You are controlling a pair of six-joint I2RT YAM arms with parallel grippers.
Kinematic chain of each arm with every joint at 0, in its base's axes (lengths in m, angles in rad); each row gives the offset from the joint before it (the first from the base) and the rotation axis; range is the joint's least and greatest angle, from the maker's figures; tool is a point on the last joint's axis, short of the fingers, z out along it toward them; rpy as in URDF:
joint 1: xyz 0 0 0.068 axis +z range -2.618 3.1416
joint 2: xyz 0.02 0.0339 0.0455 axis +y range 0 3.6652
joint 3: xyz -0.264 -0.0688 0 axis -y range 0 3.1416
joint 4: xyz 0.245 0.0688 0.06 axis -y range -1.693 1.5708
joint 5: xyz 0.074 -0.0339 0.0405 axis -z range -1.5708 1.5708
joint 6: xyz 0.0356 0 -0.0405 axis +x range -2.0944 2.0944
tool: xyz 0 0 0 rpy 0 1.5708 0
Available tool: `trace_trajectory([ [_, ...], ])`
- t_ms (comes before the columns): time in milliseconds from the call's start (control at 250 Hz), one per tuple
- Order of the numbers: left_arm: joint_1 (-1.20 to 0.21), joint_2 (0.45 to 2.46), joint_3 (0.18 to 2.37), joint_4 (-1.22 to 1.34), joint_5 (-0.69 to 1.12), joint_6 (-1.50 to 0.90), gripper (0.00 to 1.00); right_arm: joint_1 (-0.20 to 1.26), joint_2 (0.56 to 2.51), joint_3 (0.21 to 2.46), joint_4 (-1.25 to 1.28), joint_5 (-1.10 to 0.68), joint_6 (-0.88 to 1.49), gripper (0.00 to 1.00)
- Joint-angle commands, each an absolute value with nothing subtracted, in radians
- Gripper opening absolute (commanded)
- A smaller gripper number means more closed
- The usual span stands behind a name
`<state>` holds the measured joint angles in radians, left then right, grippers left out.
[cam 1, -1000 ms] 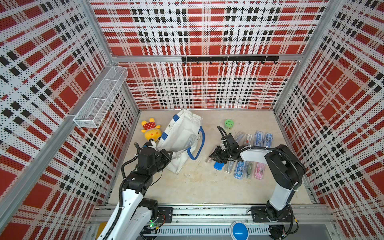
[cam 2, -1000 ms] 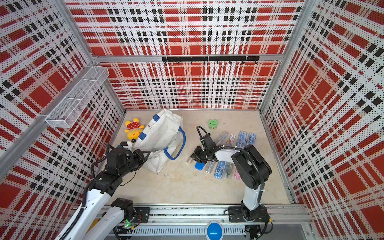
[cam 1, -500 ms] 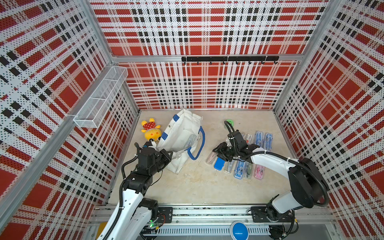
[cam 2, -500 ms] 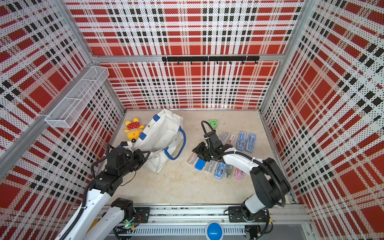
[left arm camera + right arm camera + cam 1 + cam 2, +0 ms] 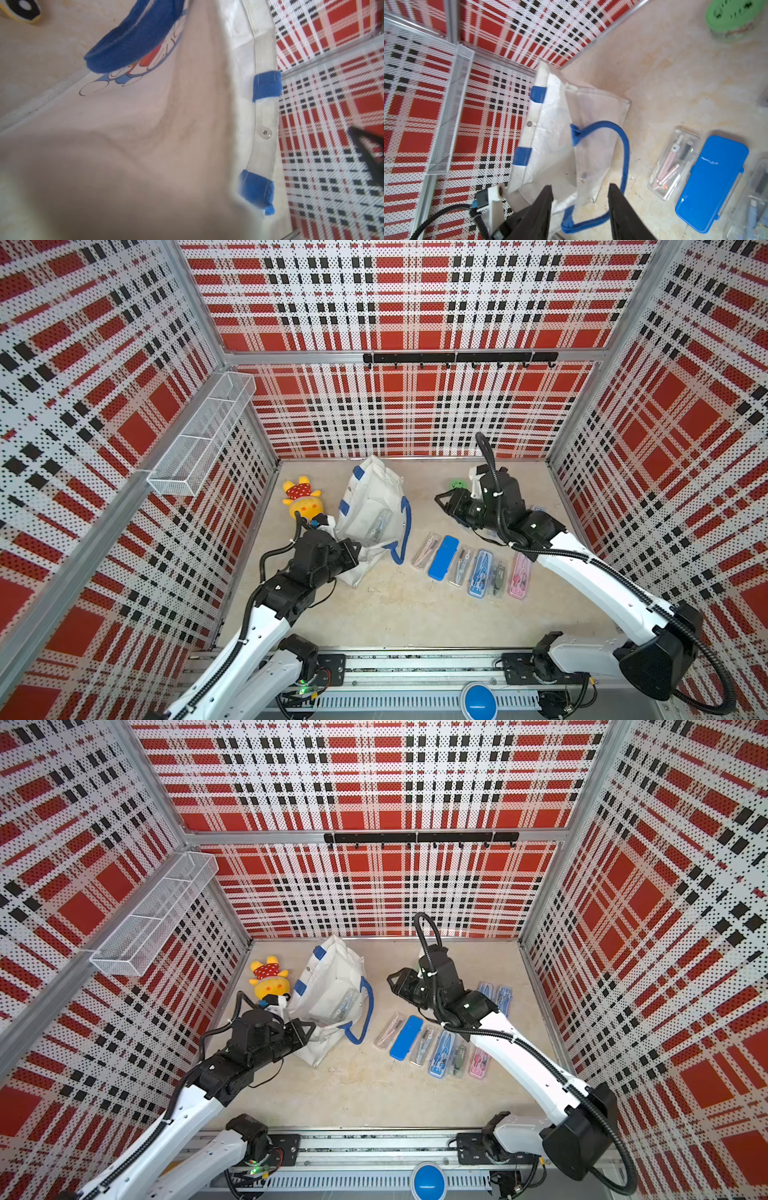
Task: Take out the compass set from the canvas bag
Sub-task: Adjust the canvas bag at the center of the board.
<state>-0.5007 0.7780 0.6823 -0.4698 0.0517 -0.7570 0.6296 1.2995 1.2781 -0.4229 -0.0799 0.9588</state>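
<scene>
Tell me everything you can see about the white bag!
The bag is soft white cloth, creased and slumped on the table towards the back left. It has blue strap handles, blue patches where they join, a metal snap on the rim, and a blue cartoon print on one side. Its mouth gapes open, and a clear case shows inside. The left gripper is shut, pinching its near corner.

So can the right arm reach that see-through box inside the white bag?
Probably yes. The canvas bag lies with its mouth open toward the right gripper, whose jaws stand apart and empty, and the clear case shows inside. Only the blue handle hangs nearby.
</scene>
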Motion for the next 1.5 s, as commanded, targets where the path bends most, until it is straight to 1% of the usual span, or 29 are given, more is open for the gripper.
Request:
trace_trajectory([
  [0, -0.608, 0.795, 0.733, -0.441, -0.089, -0.645, 0.00, 0.647, 1.348, 1.329, -0.463, -0.072, 0.912, 0.44],
  [56, -0.654, 0.812, 0.735, -0.425, -0.118, -0.622, 0.00, 0.662, 1.373, 1.343, -0.454, -0.086, 0.928, 0.42],
  [152, -0.717, 0.837, 0.731, -0.404, -0.156, -0.595, 0.00, 0.709, 1.429, 1.373, -0.453, -0.094, 0.953, 0.36],
  [232, -0.761, 0.853, 0.720, -0.393, -0.190, -0.582, 0.00, 0.760, 1.486, 1.411, -0.477, -0.084, 0.970, 0.33],
  [308, -0.795, 0.858, 0.704, -0.375, -0.218, -0.579, 0.00, 0.799, 1.559, 1.466, -0.532, -0.088, 0.984, 0.28],
  [460, -0.854, 0.837, 0.664, -0.355, -0.292, -0.595, 0.00, 0.836, 1.733, 1.687, -0.782, -0.052, 0.979, 0.26],
  [552, -0.884, 0.816, 0.645, -0.350, -0.337, -0.608, 0.00, 0.839, 1.833, 1.811, -0.884, -0.051, 0.992, 0.24],
  [676, -0.910, 0.786, 0.626, -0.346, -0.387, -0.624, 0.00, 0.841, 1.920, 1.850, -0.860, -0.106, 1.039, 0.23],
  [824, -0.911, 0.757, 0.609, -0.335, -0.401, -0.630, 0.00, 0.862, 1.994, 1.867, -0.833, -0.161, 1.063, 0.23],
  [1012, -0.911, 0.750, 0.598, -0.318, -0.399, -0.620, 0.00, 0.863, 2.045, 1.792, -0.693, -0.253, 1.157, 0.26],
  [1232, -0.913, 0.752, 0.588, -0.267, -0.366, -0.607, 0.00, 0.838, 2.156, 1.845, -0.559, -0.276, 1.245, 0.39],
  [1308, -0.913, 0.750, 0.585, -0.251, -0.351, -0.593, 0.00, 0.829, 2.199, 1.868, -0.536, -0.279, 1.280, 0.41],
  [1380, -0.915, 0.747, 0.583, -0.240, -0.338, -0.585, 0.00, 0.821, 2.236, 1.874, -0.497, -0.290, 1.320, 0.41],
  [1497, -0.920, 0.733, 0.564, -0.222, -0.317, -0.584, 0.00, 0.806, 2.267, 1.853, -0.343, -0.297, 1.352, 0.44],
])
